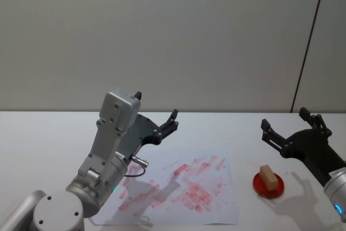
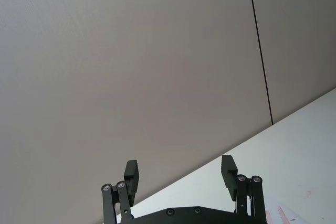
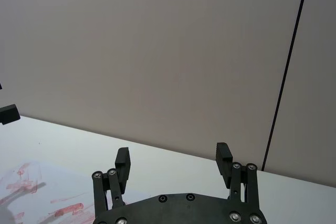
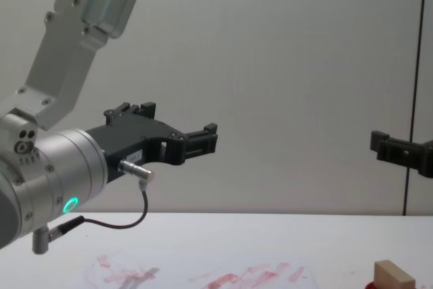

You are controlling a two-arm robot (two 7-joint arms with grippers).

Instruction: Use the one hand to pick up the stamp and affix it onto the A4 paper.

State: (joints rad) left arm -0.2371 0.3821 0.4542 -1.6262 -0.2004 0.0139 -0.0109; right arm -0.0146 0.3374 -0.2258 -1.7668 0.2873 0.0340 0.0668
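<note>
The stamp (image 1: 268,176), a small tan wooden block, rests on a low red pad (image 1: 259,186) at the right of the table; its top also shows in the chest view (image 4: 393,277). My right gripper (image 1: 284,118) (image 3: 173,158), the cable-free hand, hovers open above and just behind the stamp, holding nothing. The A4 paper (image 1: 216,212) (image 4: 203,277) (image 3: 31,179), white with red ink prints, lies at the table's centre. My left gripper (image 1: 157,106) (image 2: 179,174) (image 4: 176,123), on the arm with the cable and green light, hangs open and level above the paper's far left part.
The white table (image 1: 48,133) runs back to a plain grey wall (image 1: 173,36) with a dark vertical seam at the right. The left arm's silver body (image 1: 105,158) stands over the paper's left side.
</note>
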